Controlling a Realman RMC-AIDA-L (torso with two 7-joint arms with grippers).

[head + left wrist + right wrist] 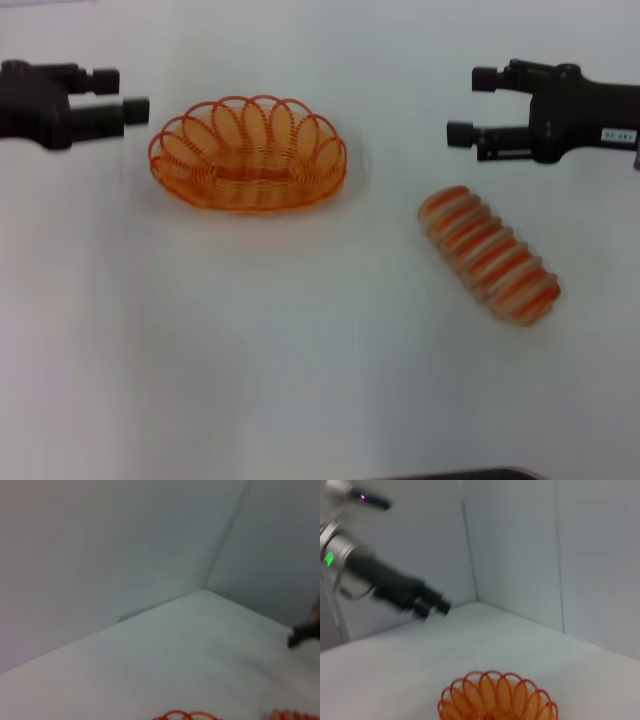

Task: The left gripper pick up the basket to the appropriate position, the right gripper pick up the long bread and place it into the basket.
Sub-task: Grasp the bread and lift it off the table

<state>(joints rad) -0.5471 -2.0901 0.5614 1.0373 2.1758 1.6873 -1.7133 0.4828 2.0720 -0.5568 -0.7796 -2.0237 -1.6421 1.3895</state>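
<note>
Sitting apart: basket [248,155], long bread [490,255]; pincers flanking.

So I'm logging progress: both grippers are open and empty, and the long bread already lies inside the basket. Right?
Not quite. The head view shows the long bread on the table, apart from the basket, which is empty. The rest holds: the left gripper and right gripper are open and empty.

orange wire basket [248,153], tan long bread [490,255] striped orange-red, white table [300,360].
</note>
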